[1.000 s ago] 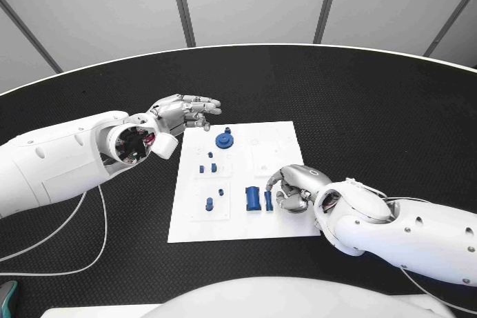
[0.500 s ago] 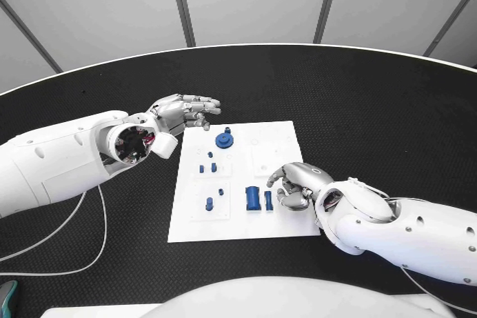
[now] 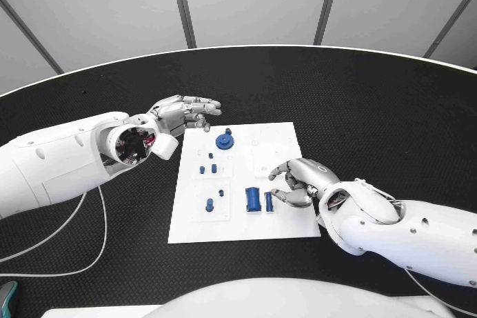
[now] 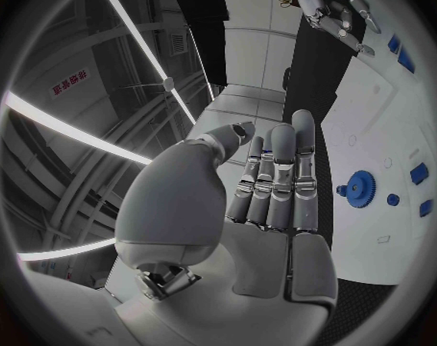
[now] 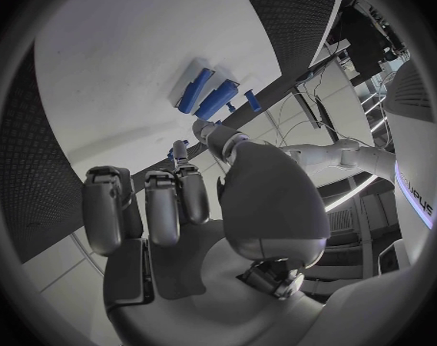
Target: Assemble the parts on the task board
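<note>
Lifting slightly off the task board point(image 3: 238, 221) near its right edge, the empty, half-curled right robot hand point(image 3: 298, 183) hovers beside two small, rigid, light-looking blue blocks point(image 3: 259, 198), best pinched across their long sides.

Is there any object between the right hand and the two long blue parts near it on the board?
No. The right hand hovers beside the two long blue parts; only bare task board lies between them.
</note>
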You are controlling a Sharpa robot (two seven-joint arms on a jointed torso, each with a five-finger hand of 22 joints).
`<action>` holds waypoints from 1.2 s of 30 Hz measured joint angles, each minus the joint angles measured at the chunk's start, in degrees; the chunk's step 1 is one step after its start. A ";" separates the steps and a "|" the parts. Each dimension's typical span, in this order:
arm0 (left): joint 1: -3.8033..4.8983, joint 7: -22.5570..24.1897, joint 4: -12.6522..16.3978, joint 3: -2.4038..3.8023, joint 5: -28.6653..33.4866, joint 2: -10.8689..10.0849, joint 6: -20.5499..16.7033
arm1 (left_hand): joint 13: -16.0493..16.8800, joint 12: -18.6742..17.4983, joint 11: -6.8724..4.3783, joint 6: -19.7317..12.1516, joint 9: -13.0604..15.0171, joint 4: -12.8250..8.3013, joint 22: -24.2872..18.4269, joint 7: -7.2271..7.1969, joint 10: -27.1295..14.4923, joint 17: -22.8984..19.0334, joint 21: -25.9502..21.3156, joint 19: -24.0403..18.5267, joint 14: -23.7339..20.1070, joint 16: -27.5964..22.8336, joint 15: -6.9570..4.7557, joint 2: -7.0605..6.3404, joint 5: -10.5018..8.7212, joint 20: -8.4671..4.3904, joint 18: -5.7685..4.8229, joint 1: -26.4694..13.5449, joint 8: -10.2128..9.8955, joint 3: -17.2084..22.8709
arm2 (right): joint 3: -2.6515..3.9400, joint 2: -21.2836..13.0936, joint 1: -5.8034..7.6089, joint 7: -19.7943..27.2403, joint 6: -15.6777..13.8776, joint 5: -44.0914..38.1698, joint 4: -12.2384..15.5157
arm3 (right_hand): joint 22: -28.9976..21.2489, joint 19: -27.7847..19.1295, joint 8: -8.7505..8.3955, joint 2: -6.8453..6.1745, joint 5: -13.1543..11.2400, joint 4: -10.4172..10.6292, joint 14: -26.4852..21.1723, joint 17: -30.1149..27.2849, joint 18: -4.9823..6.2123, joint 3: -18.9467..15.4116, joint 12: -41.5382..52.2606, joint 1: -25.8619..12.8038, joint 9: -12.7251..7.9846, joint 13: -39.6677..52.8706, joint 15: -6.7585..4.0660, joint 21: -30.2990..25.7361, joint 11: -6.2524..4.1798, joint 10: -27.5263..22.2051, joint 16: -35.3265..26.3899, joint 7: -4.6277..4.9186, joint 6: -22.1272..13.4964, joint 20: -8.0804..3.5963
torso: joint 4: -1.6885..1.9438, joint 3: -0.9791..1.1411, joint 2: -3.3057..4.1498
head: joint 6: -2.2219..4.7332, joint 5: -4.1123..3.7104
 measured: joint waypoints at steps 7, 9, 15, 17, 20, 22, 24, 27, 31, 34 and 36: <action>0.00 0.00 0.02 0.00 0.00 -0.02 -0.02 | 0.00 0.00 0.00 0.00 0.00 0.00 0.00 0.00 0.00 0.00 0.00 0.00 0.00 0.00 0.00 0.00 0.00 0.00 0.00 0.00 0.00 0.00 | 0.00 0.17 0.00 -0.95 0.53 0.00 -0.46 | 0.00 0.00 3.57 -0.31 -3.45 1.30 0.01 0.00 0.00 -3.08 0.00 0.31 0.81 0.03 0.01 0.00 -0.10 0.09 0.00 -1.04 4.43 0.00 | 0.01 0.00 0.06 | -0.07 -0.04; 0.00 0.00 0.03 0.00 0.00 -0.01 -0.02 | -0.01 0.00 0.00 0.00 0.00 0.00 0.00 0.00 0.00 0.00 0.00 0.00 0.00 0.00 0.00 0.00 0.00 0.00 0.00 0.00 0.00 0.00 | 0.00 0.30 0.00 -1.33 0.44 0.00 -0.61 | 0.00 0.14 5.96 -0.64 -3.45 1.65 0.02 0.00 0.00 -4.75 0.00 0.64 1.90 0.03 -0.76 0.00 -1.08 0.20 0.00 -1.94 6.28 -0.14 | 0.03 0.00 0.07 | -0.10 -0.04; 0.00 -0.01 0.03 0.00 0.00 0.00 -0.04 | -0.01 0.00 0.00 0.00 0.01 0.00 0.01 0.00 0.00 0.00 0.00 0.00 0.00 0.00 0.00 0.00 0.00 0.00 0.00 0.00 0.00 0.00 | 0.00 0.80 0.00 -2.65 -0.56 0.00 -0.89 | 0.00 0.14 13.77 -0.02 -3.45 3.86 -0.01 0.00 0.00 -10.20 0.00 1.37 6.36 0.02 -2.68 0.00 -3.31 0.18 0.00 -4.29 7.46 -2.03 | 0.04 0.01 0.09 | -0.15 -0.04; 0.00 -0.02 0.03 0.00 0.00 0.01 -0.02 | -0.01 0.00 0.00 0.00 0.00 0.00 0.01 0.00 0.00 0.00 0.00 0.00 0.00 0.00 0.00 0.00 0.00 0.00 0.00 0.00 0.00 0.00 | 0.00 0.99 0.00 -3.08 -0.76 0.00 -1.00 | 0.00 0.21 16.46 0.33 -3.45 4.72 -0.07 0.00 0.00 -11.62 0.00 1.72 7.91 0.02 -3.01 0.00 -3.58 0.22 0.00 -4.88 6.88 -2.48 | 0.04 0.01 0.09 | -0.17 -0.03; 0.00 -0.02 0.03 0.00 0.00 0.03 -0.01 | -0.01 0.00 0.00 0.00 0.01 0.00 0.01 0.00 0.00 0.01 0.00 0.00 0.00 0.00 0.00 0.00 0.00 0.00 0.00 0.00 0.00 0.00 | 0.00 1.24 0.00 -3.55 -0.84 0.00 -1.19 | 0.00 0.21 20.44 0.76 -3.45 6.05 -0.03 0.00 -0.01 -13.07 0.00 3.05 10.04 0.02 -3.63 0.00 -4.36 0.19 0.00 -5.70 6.24 -3.10 | 0.04 0.01 0.07 | -0.20 -0.02; 0.00 -0.03 0.02 0.00 0.00 0.03 0.00 | -0.01 0.00 0.00 0.00 0.01 0.00 0.01 0.00 0.00 0.01 0.00 0.00 0.00 0.00 0.00 0.00 0.00 0.00 0.00 0.00 0.00 0.00 | 0.00 1.43 -0.01 -3.83 -0.81 0.00 -1.35 | 0.00 0.09 23.20 0.84 -3.45 6.66 -0.08 -0.01 0.00 -13.94 0.00 3.79 11.50 0.02 -4.02 0.00 -4.87 0.25 0.00 -6.40 6.09 -3.30 | 0.04 0.01 0.07 | -0.24 -0.02; 0.00 -0.03 0.02 0.00 0.00 0.05 0.01 | -0.01 0.00 0.00 0.00 0.01 0.00 0.01 0.00 0.00 0.01 0.00 0.00 0.00 0.00 0.00 0.00 0.00 0.00 0.00 0.00 0.00 0.00 | 0.00 1.64 -0.01 -4.03 -0.64 0.00 -1.55 | 0.00 0.11 25.27 1.21 -3.45 7.21 -0.06 -0.01 0.00 -14.49 0.00 4.27 12.53 0.02 -4.31 0.00 -5.15 0.22 0.00 -6.80 5.69 -3.61 | 0.02 0.02 0.06 | -0.28 -0.01; 0.00 -0.04 0.01 0.00 0.00 0.09 0.04 | -0.01 0.00 0.00 0.00 0.01 0.00 0.01 0.00 0.00 0.01 0.00 0.00 0.00 0.00 0.00 0.00 0.00 0.00 0.00 0.00 0.00 0.00 | 0.01 2.02 -0.01 -4.14 -0.34 0.00 -1.94 | 0.00 0.28 27.29 1.14 -3.45 7.55 -0.01 0.00 0.00 -14.83 0.24 5.09 13.48 0.02 -4.50 0.00 -5.45 0.10 0.00 -7.10 5.39 -3.77 | 0.01 0.02 0.06 | -0.34 -0.01; 0.00 -0.07 0.01 0.00 0.00 0.10 0.08 | -0.01 0.00 0.00 0.00 0.01 0.00 0.01 0.00 0.00 0.01 0.00 0.00 0.00 0.00 0.00 0.00 0.00 0.00 0.00 0.00 0.00 0.00 | 0.01 2.58 -0.06 -4.17 0.08 0.00 -2.51 | 0.00 0.11 28.61 1.20 -3.45 7.88 -0.21 -0.01 0.00 -14.82 0.50 5.75 14.01 0.02 -4.71 0.00 -5.65 0.30 0.00 -7.36 5.13 -4.03 | 0.02 0.03 0.07 | -0.43 -0.01; 0.00 -0.07 0.01 0.00 0.00 0.08 0.09 | -0.02 0.00 0.00 0.00 0.01 0.00 0.01 0.00 0.00 0.01 0.00 0.00 0.00 0.00 0.00 0.00 0.00 0.00 0.00 0.00 0.00 0.00 | 0.00 2.99 -0.11 -4.16 0.48 0.00 -2.90 | 0.00 0.11 29.25 1.14 -3.45 8.07 -0.01 -0.01 -0.01 -15.00 0.50 6.19 14.27 0.01 -4.90 0.00 -5.86 0.10 0.00 -7.39 5.10 -4.02 | 0.05 0.06 0.09 | -0.54 -0.01; 0.00 -0.08 0.00 0.00 0.00 0.09 0.11 | -0.02 0.00 0.00 0.00 0.01 0.00 0.01 0.00 0.00 0.01 0.00 0.00 0.00 0.00 0.00 0.00 0.00 0.00 0.00 0.00 0.00 0.00 | 0.00 3.21 -0.15 -4.13 0.73 0.00 -3.09 | 0.00 0.11 29.54 1.14 -3.45 8.07 -0.01 -0.01 -0.01 -15.01 0.72 6.28 14.34 0.01 -4.90 0.00 -5.86 0.10 0.00 -7.39 5.10 -4.02 | 0.05 0.07 0.10 | -0.65 -0.01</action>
